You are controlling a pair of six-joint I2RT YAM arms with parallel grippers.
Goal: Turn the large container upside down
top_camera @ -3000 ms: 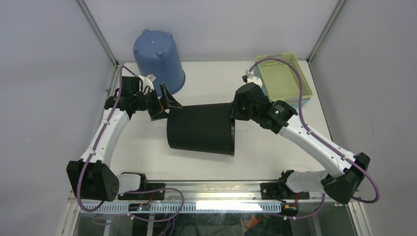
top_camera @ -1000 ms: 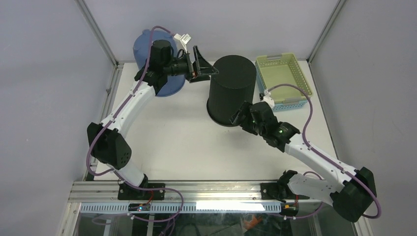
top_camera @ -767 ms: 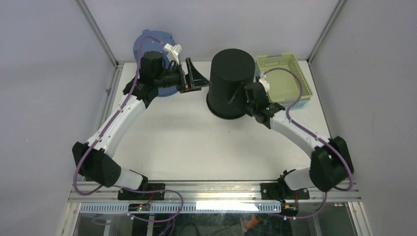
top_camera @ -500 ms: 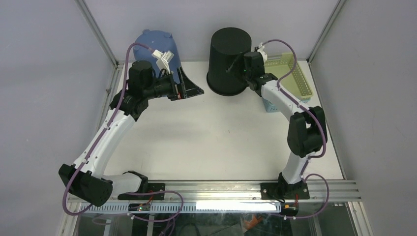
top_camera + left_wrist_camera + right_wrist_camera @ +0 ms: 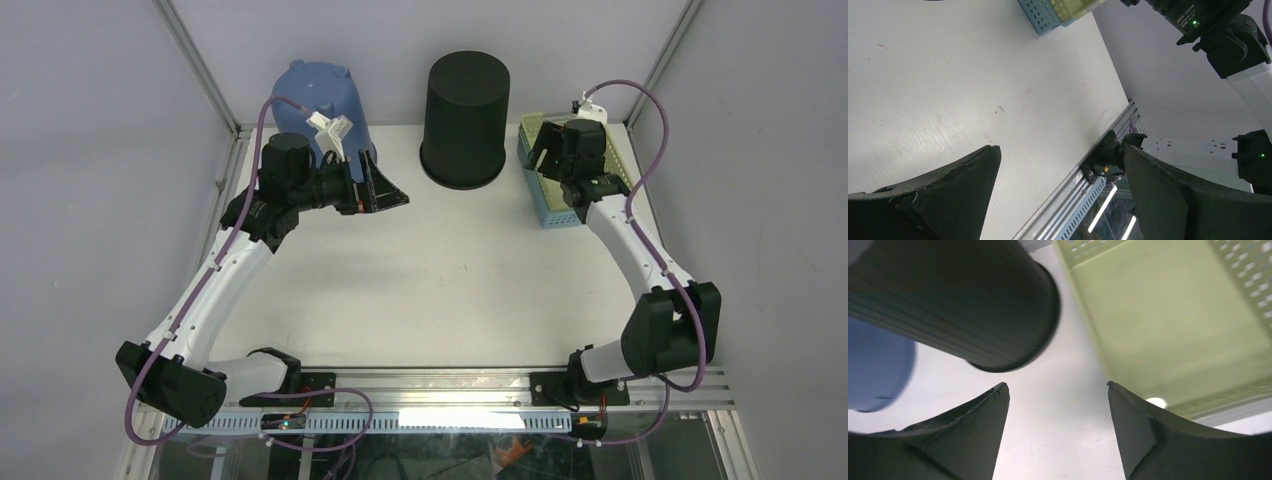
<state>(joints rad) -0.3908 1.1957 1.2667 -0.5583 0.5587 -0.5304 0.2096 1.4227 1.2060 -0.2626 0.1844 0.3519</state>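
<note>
Container (image 5: pixel 465 115) is standing mouth-down, long axis upright, at the far edge of the desk (image 5: pixel 450 290), just left of the right pincer (image 5: pixel 1057 386), which is hovering wide and empty over the green basket (image 5: pixel 1168 315). The left pincer (image 5: pixel 1060 149) is gaping fully, empty, and sitting farther off beside the blue bucket (image 5: pixel 310 95).

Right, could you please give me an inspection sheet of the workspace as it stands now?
Surface: white table, faint specks.
Job's things: black container rim-down at far edge, base up, released.
Clutter: blue bucket inverted, far left; green basket nested in blue basket, far right.
Grippers: left gripper open, empty; right gripper open, empty.
Cables: purple cables loop along both arms.
Surroundings: grey walls, aluminium rail nearside.
</note>
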